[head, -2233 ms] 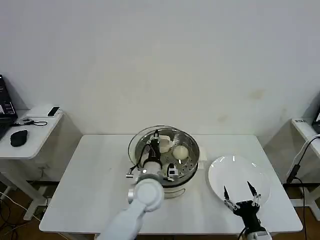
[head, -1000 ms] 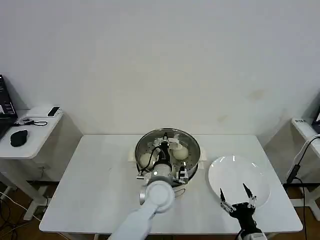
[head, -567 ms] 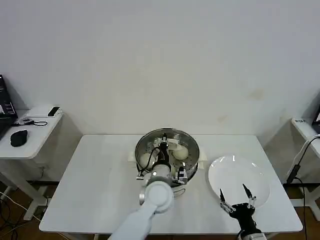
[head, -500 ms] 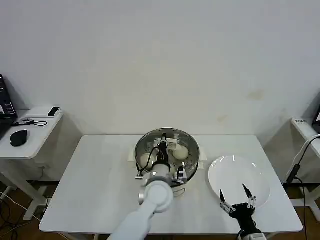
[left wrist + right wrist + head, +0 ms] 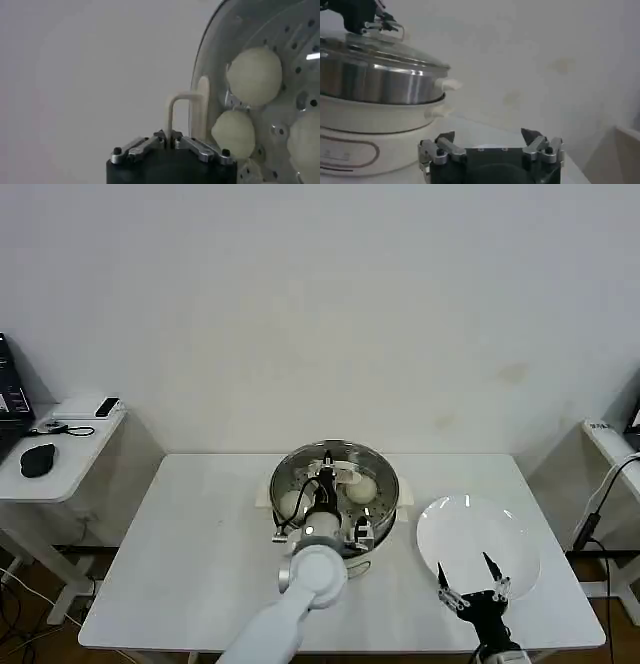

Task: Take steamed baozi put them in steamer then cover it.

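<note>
Lid on the pot, left arm on its handle.
Head view: left gripper (image 5: 330, 477) sits over the steamer (image 5: 335, 496); right gripper (image 5: 471, 584), jaws spread and empty, hangs by the plate (image 5: 478, 536).
Left wrist: jaws pinched on the cover (image 5: 252, 95) handle, seemingly; baozi (image 5: 254, 75) beyond them, under glass.
Right wrist: steamer beyond the empty jaws.

One steamer (image 5: 335, 494), one glass cover (image 5: 380, 47) with one cream handle (image 5: 185, 112), three baozi seen through it in the left wrist view (image 5: 254, 76), one white plate (image 5: 478, 544), two grippers (image 5: 325, 476) (image 5: 470, 579), two side tables (image 5: 60, 446)
</note>
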